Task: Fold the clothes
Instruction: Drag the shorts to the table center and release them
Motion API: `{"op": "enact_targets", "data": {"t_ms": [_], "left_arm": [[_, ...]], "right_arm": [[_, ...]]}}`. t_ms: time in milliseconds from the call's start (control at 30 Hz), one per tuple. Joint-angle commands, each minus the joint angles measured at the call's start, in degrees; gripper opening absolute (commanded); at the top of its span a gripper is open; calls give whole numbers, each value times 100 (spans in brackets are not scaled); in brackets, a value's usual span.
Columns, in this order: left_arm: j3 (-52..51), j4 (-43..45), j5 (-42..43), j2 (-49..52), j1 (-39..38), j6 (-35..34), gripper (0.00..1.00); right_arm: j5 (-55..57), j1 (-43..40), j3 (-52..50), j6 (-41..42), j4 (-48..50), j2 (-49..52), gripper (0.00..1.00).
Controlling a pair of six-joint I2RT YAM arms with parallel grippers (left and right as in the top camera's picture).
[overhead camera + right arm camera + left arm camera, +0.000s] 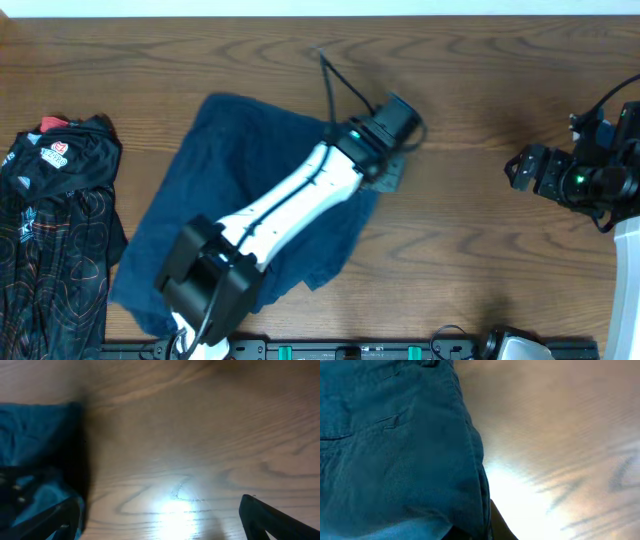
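Blue denim garment (pixel 230 170) lies mid-table, long axis near-left to far-right. Black jersey (pixel 55 230) at left edge. Left gripper (pixel 392 172) closed at garment's right corner, apparently pinching hem. Right gripper (pixel 518 172) spread wide, empty, well right of garment. Left arm nearer.

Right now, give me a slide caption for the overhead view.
Left gripper pinches the right edge of the blue garment; black jersey lies aside, right gripper open.
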Motion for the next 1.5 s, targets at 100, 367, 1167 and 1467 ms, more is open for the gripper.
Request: {"op": "enact_targets", "data": {"t_ms": [100,367,1167,1467], "left_arm": [[94,37,129,33,-286,50,6],[94,166,461,33,-697,160,6],[470,-1237,-625,-1593,1495,-503,74],[-358,-2592,-619,-1740,3139,-1027,73]], "right_arm": [[0,-37,144,72,24,-55,99],[20,-37,219,72,48,-55,99],[-295,184,240,-31,131,743,99],[-372,319,240,-37,614,1088,99]]}}
